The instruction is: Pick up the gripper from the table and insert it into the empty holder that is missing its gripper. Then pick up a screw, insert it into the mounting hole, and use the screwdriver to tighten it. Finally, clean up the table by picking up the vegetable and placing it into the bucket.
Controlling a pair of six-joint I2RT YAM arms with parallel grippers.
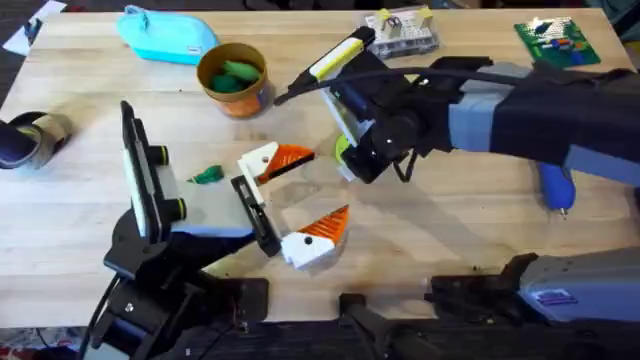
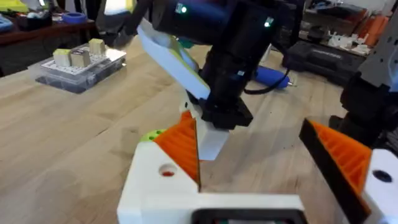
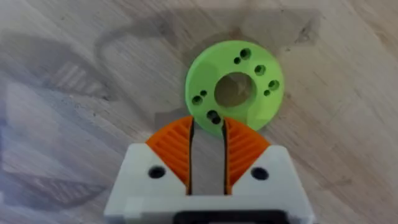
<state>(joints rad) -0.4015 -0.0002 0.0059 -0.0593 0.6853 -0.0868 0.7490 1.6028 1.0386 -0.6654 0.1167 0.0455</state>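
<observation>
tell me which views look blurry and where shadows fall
Overhead: the right arm looms large and soft, shading the wood table beneath it. Left wrist: the other arm's dark body is smeared, background bench out of focus. Right wrist: the green disc is fairly sharp, with soft grey shadows on the wood.

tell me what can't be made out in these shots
- Right gripper: fingers nearly together at the green disc; the right wrist view does not show whether they pinch its rim.
- Screwdriver: overhead, the right arm covers only its upper end.
- Bucket: green contents are visible, but their kind is too small to tell.
- Clear parts box: its contents are too small to tell.
</observation>
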